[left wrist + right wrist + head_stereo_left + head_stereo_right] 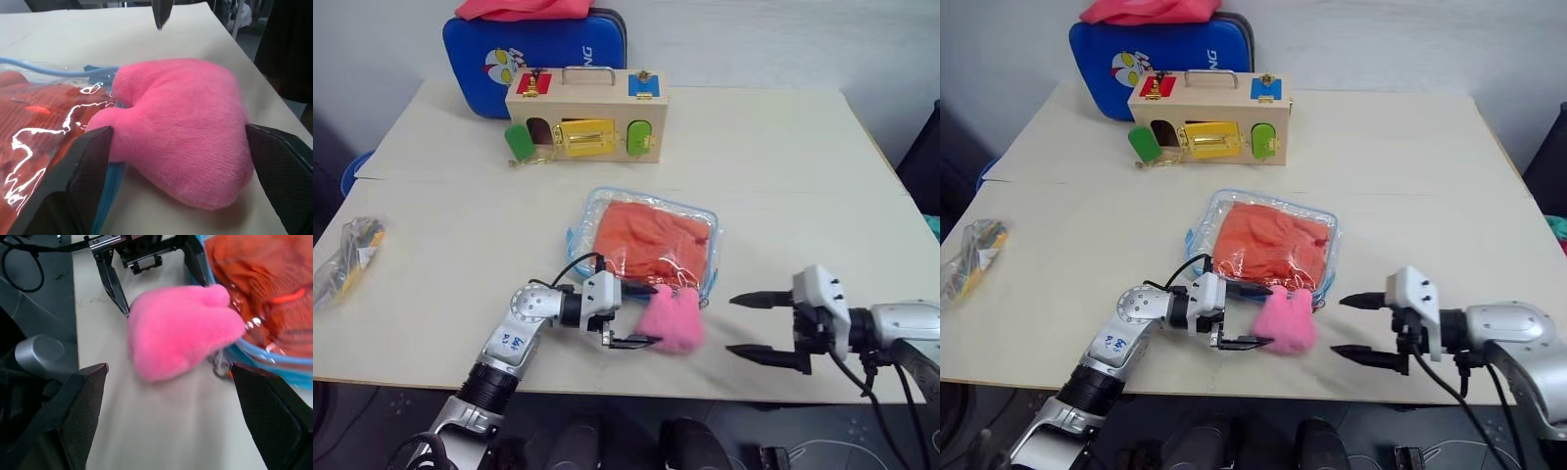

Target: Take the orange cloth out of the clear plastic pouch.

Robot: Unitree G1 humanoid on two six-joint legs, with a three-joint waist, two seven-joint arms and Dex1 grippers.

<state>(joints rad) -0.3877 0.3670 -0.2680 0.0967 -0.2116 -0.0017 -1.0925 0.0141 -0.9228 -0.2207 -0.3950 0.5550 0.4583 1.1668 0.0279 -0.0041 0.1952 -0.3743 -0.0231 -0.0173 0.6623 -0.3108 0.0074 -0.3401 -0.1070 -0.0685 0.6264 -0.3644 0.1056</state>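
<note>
Head views: the table [783, 147] carries the clear plastic pouch [697, 217] near the middle, a little toward the front edge, lying flat. The orange cloth [651, 235] is inside it, folded, filling most of the pouch. A pink fuzzy lump [668, 319] sits at the pouch's front edge, touching it. The left gripper [646, 315] points across toward the right, fingers spread apart with the pink lump between them; one fingertip lies by the pouch's edge, the other at the lump's front side. The right gripper [744, 326] is near the front edge, right of the lump and apart from it, fingers spread wide with nothing between them. At the back edge stands a wooden box [586, 116] with coloured latches; behind it a blue case [489, 54] with a pink-red cloth [524, 9] on top. A crinkly bag [347, 257] lies at the left edge.

Left wrist view: the lump [186, 132] sits between the two black fingers [83, 176], against the pouch's blue edging.

Right wrist view: the fingers [73, 406] are wide apart; the lump [181, 333], the left gripper and the pouch lie beyond them.
</note>
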